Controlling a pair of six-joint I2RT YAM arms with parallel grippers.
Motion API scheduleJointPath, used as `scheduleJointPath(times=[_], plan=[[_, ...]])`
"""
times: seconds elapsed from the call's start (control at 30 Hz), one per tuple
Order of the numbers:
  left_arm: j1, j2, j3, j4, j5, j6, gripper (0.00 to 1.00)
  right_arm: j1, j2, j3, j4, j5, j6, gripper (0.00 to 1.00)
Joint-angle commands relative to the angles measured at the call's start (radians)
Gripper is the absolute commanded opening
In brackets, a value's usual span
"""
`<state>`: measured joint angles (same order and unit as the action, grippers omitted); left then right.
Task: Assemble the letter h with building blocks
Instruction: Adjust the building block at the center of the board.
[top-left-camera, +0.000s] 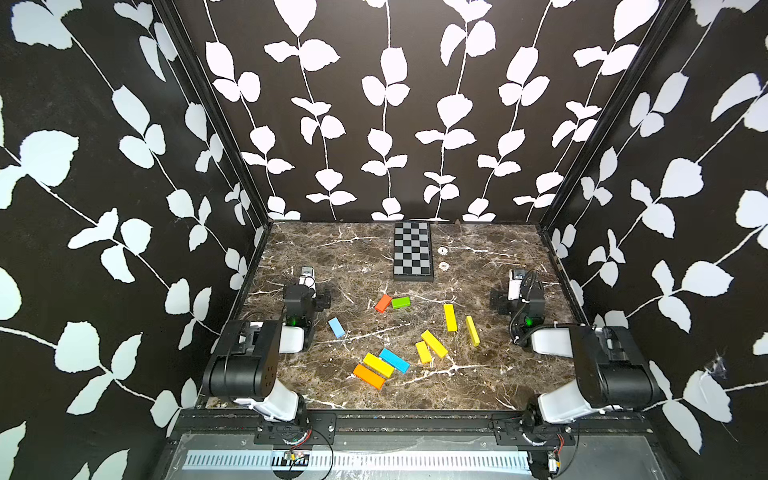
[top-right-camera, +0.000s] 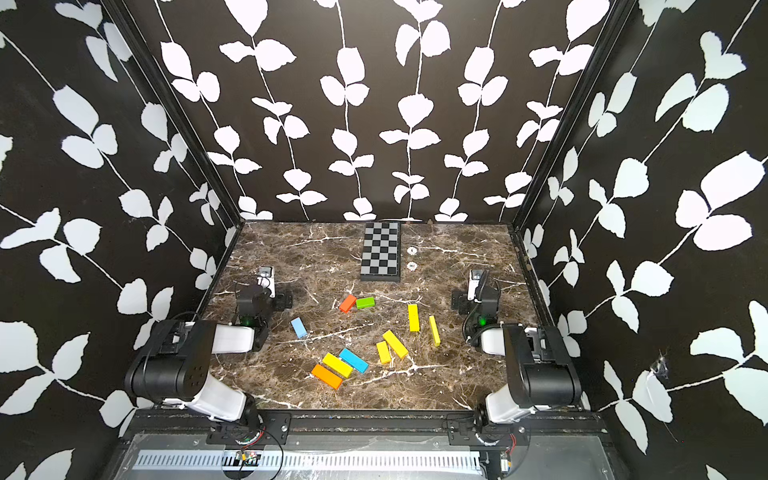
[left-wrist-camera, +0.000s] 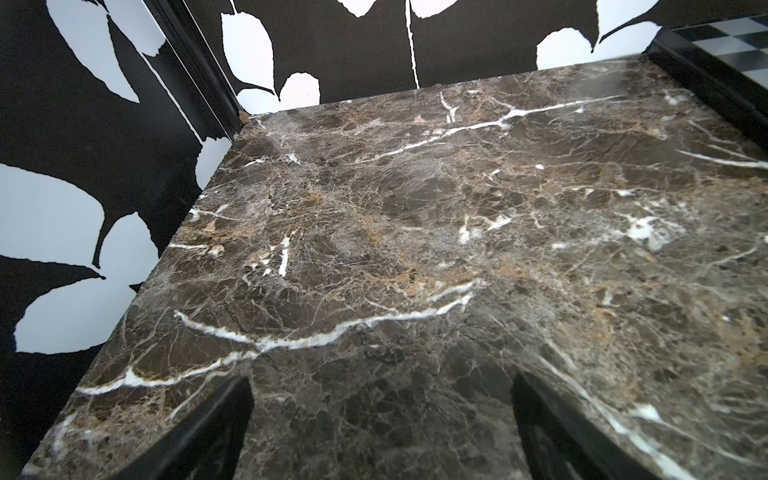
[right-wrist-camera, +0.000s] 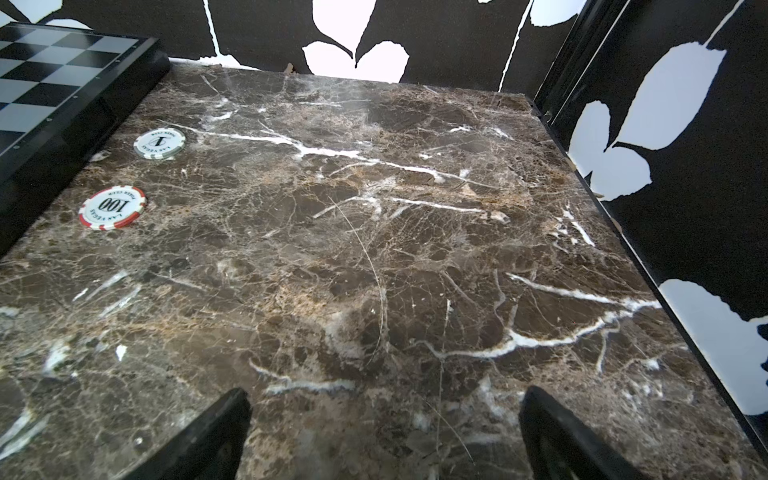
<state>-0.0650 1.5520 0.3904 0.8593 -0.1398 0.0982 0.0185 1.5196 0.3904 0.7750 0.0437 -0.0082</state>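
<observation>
In both top views the building blocks (top-left-camera: 434, 344) lie loose in the middle of the marble table (top-left-camera: 478, 386). An orange bar (top-left-camera: 368, 376), a yellow bar (top-left-camera: 378, 365) and a blue bar (top-left-camera: 394, 360) sit side by side nearest the robot, and farther back a red-orange block (top-left-camera: 383, 303) touches a green block (top-left-camera: 400, 302). Left wrist now: the left gripper (left-wrist-camera: 382, 436) is low over bare marble, fingers wide apart, nothing between them. Right wrist: the right gripper (right-wrist-camera: 384, 436) is spread just as wide and empty, with the checkered board (right-wrist-camera: 62, 83) and two poker chips (right-wrist-camera: 113, 208) in sight ahead.

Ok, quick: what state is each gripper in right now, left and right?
Left gripper: open, holding nothing, over bare marble.
Right gripper: open, holding nothing, over bare marble.
</observation>
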Motion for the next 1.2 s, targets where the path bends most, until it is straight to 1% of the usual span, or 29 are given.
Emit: scheduleJointPath(times=[0.0, 0.73, 0.77, 0.8, 0.83, 0.87, 0.9, 0.93, 0.97, 1.0, 1.03, 1.07, 1.1, 1.13, 1.17], plan=[[-0.003, 0.0, 0.016, 0.019, -0.003, 0.007, 0.99, -0.005, 0.005, 0.022, 0.051, -0.002, -0.007, 0.99], [-0.007, 0.003, 0.019, 0.021, -0.009, 0.008, 0.99, -0.005, 0.005, 0.02, 0.052, -0.002, -0.007, 0.99], [-0.009, 0.003, 0.019, 0.022, -0.009, 0.008, 0.99, -0.004, 0.004, 0.021, 0.061, 0.011, -0.002, 0.99], [-0.009, 0.0, 0.014, 0.027, -0.01, 0.008, 0.99, 0.004, -0.02, 0.05, 0.011, 0.086, 0.014, 0.99], [-0.008, -0.011, 0.018, 0.04, -0.019, 0.012, 0.99, 0.013, -0.078, 0.118, -0.17, 0.172, 0.04, 0.99], [-0.008, -0.061, 0.053, -0.066, -0.058, 0.001, 0.99, 0.017, -0.142, 0.229, -0.415, 0.245, 0.076, 0.99], [-0.007, -0.127, 0.132, -0.286, -0.096, -0.023, 0.99, 0.017, -0.186, 0.338, -0.585, 0.284, 0.117, 0.99], [-0.007, -0.159, 0.201, -0.404, -0.143, -0.035, 0.99, 0.017, -0.218, 0.428, -0.71, 0.281, 0.145, 0.99], [-0.009, -0.188, 0.261, -0.489, -0.234, -0.079, 0.99, 0.018, -0.25, 0.53, -0.86, 0.236, 0.18, 0.99], [-0.007, -0.225, 0.322, -0.587, -0.313, -0.164, 0.99, 0.018, -0.282, 0.594, -0.933, 0.194, 0.248, 0.99], [-0.007, -0.258, 0.38, -0.69, -0.352, -0.232, 0.98, 0.018, -0.302, 0.61, -0.932, 0.175, 0.315, 0.99], [-0.006, -0.293, 0.447, -0.844, -0.383, -0.334, 0.93, 0.018, -0.328, 0.593, -0.922, 0.177, 0.424, 0.99], [-0.009, -0.325, 0.499, -0.974, -0.374, -0.455, 0.9, 0.005, -0.343, 0.568, -0.978, 0.199, 0.623, 0.99], [-0.011, -0.354, 0.52, -1.046, -0.337, -0.535, 0.88, -0.033, -0.352, 0.555, -1.022, 0.095, 0.694, 1.0], [-0.025, -0.388, 0.518, -1.081, -0.289, -0.599, 0.86, -0.069, -0.353, 0.517, -0.943, -0.058, 0.712, 0.99]])
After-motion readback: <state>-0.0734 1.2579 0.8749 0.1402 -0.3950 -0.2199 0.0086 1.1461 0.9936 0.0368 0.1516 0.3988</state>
